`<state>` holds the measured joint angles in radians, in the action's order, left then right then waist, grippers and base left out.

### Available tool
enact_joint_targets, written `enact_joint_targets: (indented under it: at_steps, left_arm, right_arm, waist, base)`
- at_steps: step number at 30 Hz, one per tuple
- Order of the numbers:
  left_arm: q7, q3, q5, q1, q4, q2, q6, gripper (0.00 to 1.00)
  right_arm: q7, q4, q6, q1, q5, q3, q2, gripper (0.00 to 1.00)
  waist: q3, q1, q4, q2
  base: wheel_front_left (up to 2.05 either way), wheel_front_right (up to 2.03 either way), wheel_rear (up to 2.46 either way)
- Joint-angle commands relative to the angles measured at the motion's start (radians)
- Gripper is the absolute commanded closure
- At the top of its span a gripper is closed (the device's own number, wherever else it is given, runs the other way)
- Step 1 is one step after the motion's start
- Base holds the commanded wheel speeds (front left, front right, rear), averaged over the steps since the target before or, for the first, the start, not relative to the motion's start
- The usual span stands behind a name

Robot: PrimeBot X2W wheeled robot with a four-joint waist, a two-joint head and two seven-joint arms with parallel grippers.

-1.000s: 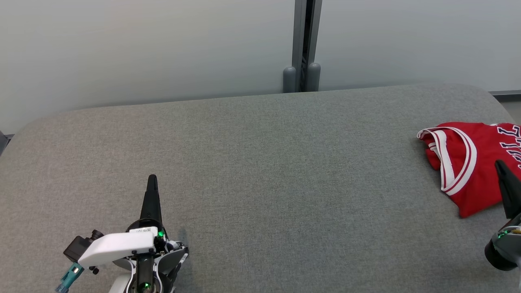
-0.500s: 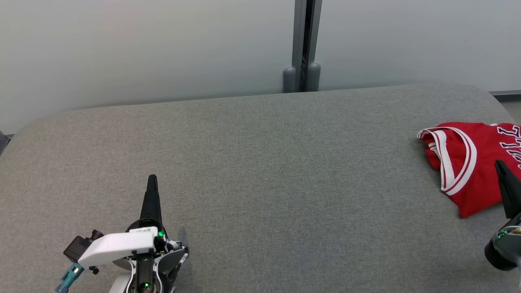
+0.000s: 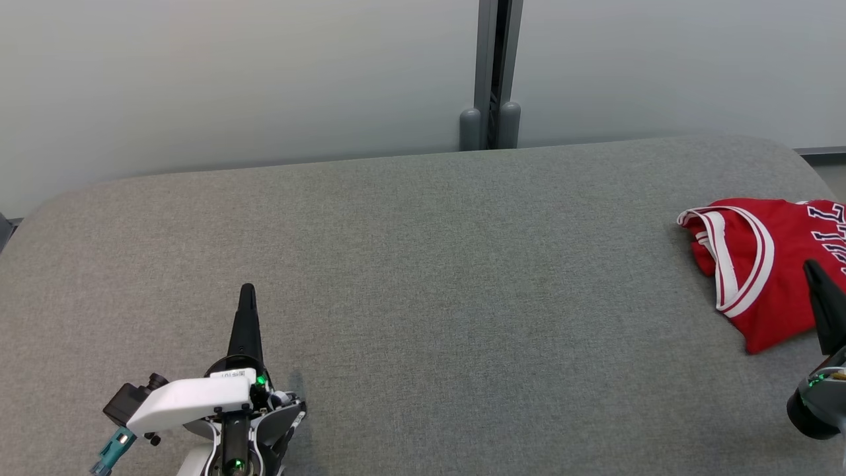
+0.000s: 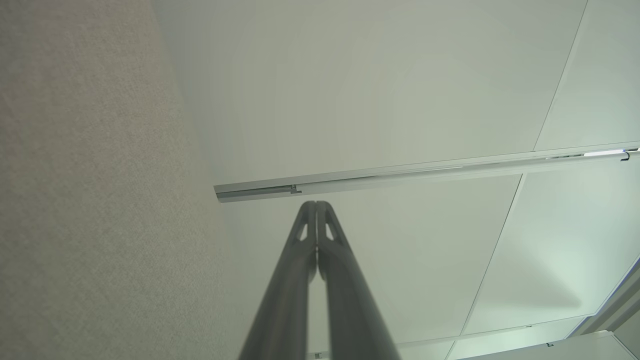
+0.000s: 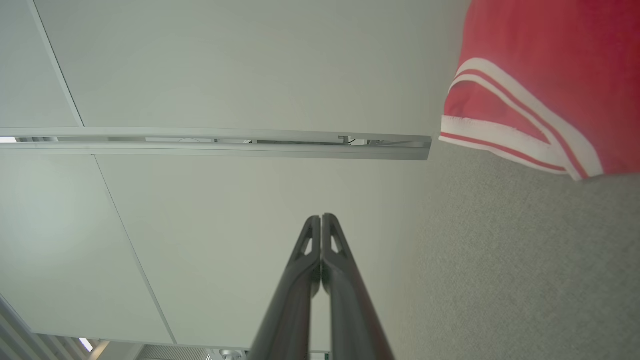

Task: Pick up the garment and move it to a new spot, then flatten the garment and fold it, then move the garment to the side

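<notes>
Grey padded table (image 3: 423, 264), head view: red garment (image 3: 760, 264) at its right edge; left gripper (image 3: 247, 291) lower left, right gripper (image 3: 811, 268) before the garment. Left wrist view: jaws pressed together, empty. Right wrist view: likewise; garment upper right.

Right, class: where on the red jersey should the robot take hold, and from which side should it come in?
Probably the white-striped trim of the red jersey, from above on its table-centre side: that bunched edge lies exposed beside the bare grey surface. The right end effector, shut, is nearest.
</notes>
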<state>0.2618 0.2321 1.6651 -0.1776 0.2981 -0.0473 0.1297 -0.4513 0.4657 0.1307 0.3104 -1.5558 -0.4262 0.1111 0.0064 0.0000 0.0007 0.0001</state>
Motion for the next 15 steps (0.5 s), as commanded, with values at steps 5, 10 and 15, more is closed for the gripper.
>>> enact_joint_targets:
  at_steps: [5,10,15]
  left_arm:
    - [0.001,-0.002,0.000,-0.013,-0.001,-0.004,0.004,1.00]
    - [0.001,-0.002,0.000,-0.013,-0.001,-0.004,0.004,1.00]
    - [0.001,-0.002,0.000,-0.013,-0.001,-0.004,0.004,1.00]
  right_arm:
    - [0.003,0.001,0.000,0.001,-0.004,0.000,0.008,1.00]
    - [0.004,0.001,0.000,0.001,-0.004,0.001,0.008,1.00]
    - [0.004,0.001,0.000,0.000,-0.004,0.001,0.008,1.00]
  waist:
    - [0.000,0.0000,0.000,-0.0001]
    - [0.000,0.0000,0.000,-0.0001]
    - [0.000,0.0000,0.000,-0.0001]
  base:
    - [0.00,0.00,0.00]
    - [0.00,0.00,0.00]
    - [0.00,0.00,0.00]
